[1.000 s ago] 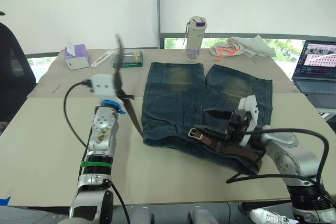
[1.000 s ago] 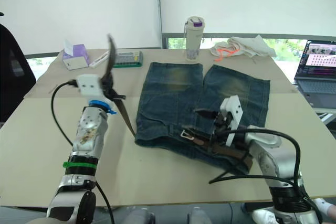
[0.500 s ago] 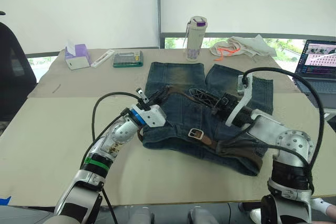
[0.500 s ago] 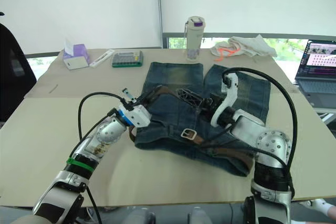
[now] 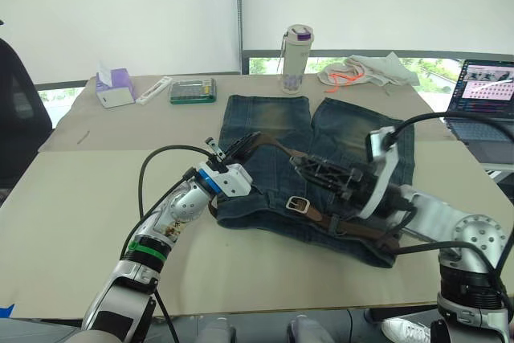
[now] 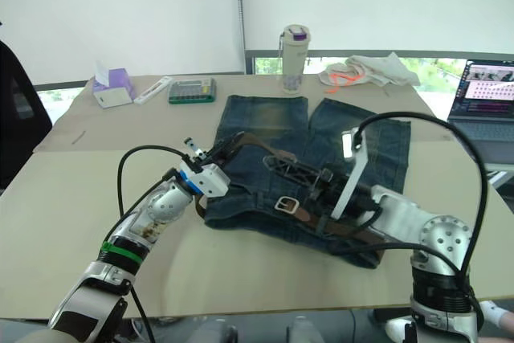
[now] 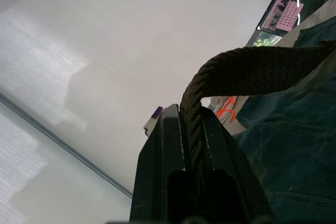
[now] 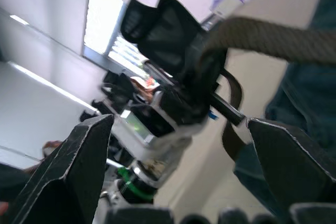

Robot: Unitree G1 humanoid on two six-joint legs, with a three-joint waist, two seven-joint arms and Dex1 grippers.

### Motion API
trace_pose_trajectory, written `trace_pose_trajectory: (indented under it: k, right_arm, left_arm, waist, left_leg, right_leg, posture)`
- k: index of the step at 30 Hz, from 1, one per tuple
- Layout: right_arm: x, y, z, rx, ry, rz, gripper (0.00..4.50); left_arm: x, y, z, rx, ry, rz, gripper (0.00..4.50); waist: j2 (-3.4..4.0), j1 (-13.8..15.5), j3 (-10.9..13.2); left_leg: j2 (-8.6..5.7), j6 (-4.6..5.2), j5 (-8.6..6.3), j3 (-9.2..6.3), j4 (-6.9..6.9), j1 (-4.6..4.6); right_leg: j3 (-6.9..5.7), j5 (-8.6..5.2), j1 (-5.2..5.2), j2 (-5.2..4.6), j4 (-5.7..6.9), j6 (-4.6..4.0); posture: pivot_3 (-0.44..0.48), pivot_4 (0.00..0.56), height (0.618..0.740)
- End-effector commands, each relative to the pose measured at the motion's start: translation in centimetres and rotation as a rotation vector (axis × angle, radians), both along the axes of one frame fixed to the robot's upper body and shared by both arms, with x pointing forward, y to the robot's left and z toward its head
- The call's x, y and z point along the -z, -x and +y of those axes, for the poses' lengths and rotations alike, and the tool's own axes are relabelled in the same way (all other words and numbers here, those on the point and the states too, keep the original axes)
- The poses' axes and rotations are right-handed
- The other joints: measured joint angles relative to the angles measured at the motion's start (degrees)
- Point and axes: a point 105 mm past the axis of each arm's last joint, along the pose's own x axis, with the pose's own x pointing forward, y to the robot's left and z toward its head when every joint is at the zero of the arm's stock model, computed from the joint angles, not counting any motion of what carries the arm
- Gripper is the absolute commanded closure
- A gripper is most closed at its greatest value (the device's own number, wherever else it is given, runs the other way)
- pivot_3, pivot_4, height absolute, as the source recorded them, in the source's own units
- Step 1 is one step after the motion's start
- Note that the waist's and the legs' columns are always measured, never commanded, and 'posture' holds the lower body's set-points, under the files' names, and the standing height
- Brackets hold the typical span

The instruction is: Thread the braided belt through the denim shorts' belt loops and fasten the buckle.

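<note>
Your left gripper (image 5: 241,148) clamps the braided belt (image 7: 247,69), which arcs rightward over the denim shorts (image 5: 273,122); your right gripper (image 5: 309,168), jaws spread wide, faces that span, nearer the buckle (image 5: 299,204) at the waistband.

The denim shorts (image 5: 313,158) lie mid-table (image 5: 72,214). Behind them stands a bottle (image 5: 295,58), to their back left a calculator (image 5: 193,90) and tissue box (image 5: 112,87), to their right a laptop (image 5: 482,102).
</note>
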Motion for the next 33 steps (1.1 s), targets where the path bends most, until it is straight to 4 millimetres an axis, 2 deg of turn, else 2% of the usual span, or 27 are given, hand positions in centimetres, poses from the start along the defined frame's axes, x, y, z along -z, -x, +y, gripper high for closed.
trace_pose_trajectory:
  k: [1,4,10,12,13,17,23,24,28,30,33]
  right_arm:
    - [0.0,-2.1,-1.3,0.136,-0.053,0.033,0.0]
    - [-0.6,-2.9,-2.5,0.202,-0.16,0.068,0.0]
    - [-0.9,-3.6,-3.1,0.257,-0.248,0.118,0.0]
    - [-0.5,-3.7,-3.0,0.262,-0.235,0.128,0.58]
    - [-0.3,-3.7,-2.9,0.27,-0.235,0.138,0.71]
    - [0.0,-4.0,-3.0,0.295,-0.246,0.159,2.25]
    - [0.0,-4.2,-3.1,0.307,-0.264,0.162,4.28]
    - [0.0,-4.2,-3.1,0.311,-0.265,0.163,4.44]
    - [-0.2,-4.2,-3.2,0.316,-0.282,0.15,4.44]
    - [-0.6,-4.1,-3.1,0.319,-0.288,0.12,4.5]
    - [-1.2,-4.0,-2.9,0.336,-0.29,0.065,4.5]
  left_arm:
    - [-1.3,0.5,0.0,0.029,0.034,-0.041,4.48]
    - [-1.2,0.7,-0.1,0.042,0.025,-0.045,4.48]
    - [-0.7,1.1,-0.3,0.062,0.012,-0.039,4.48]
    - [-0.7,1.2,-0.4,0.067,0.015,-0.037,4.5]
    - [-0.7,1.2,-0.4,0.068,0.017,-0.036,4.5]
    - [-0.6,1.3,-0.4,0.073,0.019,-0.034,4.5]
    - [-0.3,1.5,-0.4,0.082,0.014,-0.023,4.5]
    - [-0.2,1.5,-0.4,0.083,0.014,-0.02,4.5]
    - [0.6,1.6,-0.4,0.114,-0.013,0.04,4.5]
    - [0.7,1.6,-0.1,0.108,-0.008,0.063,3.7]
    - [0.4,1.3,0.9,0.085,0.048,0.119,2.73]
  waist:
    - [0.06,-0.1,0.0]
    - [0.09,0.0,0.0]
    - [0.09,0.1,0.0]
    - [0.1,0.1,0.0]
    - [0.1,0.0,0.0]
    - [0.11,0.0,0.0]
    - [0.11,0.0,0.0]
    - [0.11,0.0,0.0]
    - [0.12,0.0,0.0]
    - [0.13,0.0,0.0]
    - [0.15,0.0,0.0]
  left_leg:
    - [0.0,0.0,0.0,0.0,0.0,0.0]
    - [0.0,0.0,0.0,-0.01,0.0,-0.05]
    - [0.0,0.02,-0.01,-0.05,0.0,-0.05]
    - [0.0,0.02,-0.01,-0.05,0.0,-0.05]
    - [0.0,0.02,-0.01,-0.05,0.0,-0.05]
    - [0.0,0.02,-0.01,-0.05,0.0,-0.05]
    - [0.0,0.02,-0.01,-0.05,0.0,-0.05]
    - [0.0,0.02,-0.01,-0.05,0.0,-0.05]
    - [0.0,0.02,-0.01,-0.05,0.0,-0.05]
    - [0.01,0.02,-0.01,-0.05,0.0,-0.05]
    - [0.02,0.02,-0.01,-0.06,0.0,-0.05]
  right_leg:
    - [0.0,0.0,-0.02,0.02,0.01,0.0]
    - [0.0,0.0,-0.06,0.05,-0.01,0.0]
    - [0.0,0.0,-0.03,0.02,-0.02,0.0]
    - [0.0,0.0,-0.04,0.03,-0.02,0.0]
    - [0.0,0.0,-0.04,0.03,-0.02,0.0]
    - [0.0,0.0,-0.04,0.03,-0.02,0.0]
    - [0.01,0.0,-0.04,0.03,-0.02,0.0]
    - [0.01,0.0,-0.04,0.03,-0.02,0.0]
    - [0.01,0.0,-0.04,0.03,-0.02,0.0]
    - [0.01,0.0,-0.04,0.03,-0.02,0.0]
    - [0.01,0.0,-0.05,0.05,-0.02,0.0]
  posture:
    - [0.0,0.15,0.74]
    - [0.0,0.15,0.74]
    - [0.0,0.15,0.74]
    - [0.0,0.15,0.74]
    - [0.0,0.15,0.74]
    - [0.0,0.15,0.74]
    - [0.0,0.15,0.74]
    - [0.0,0.15,0.74]
    - [0.0,0.15,0.74]
    - [0.0,0.15,0.74]
    - [0.0,0.15,0.74]
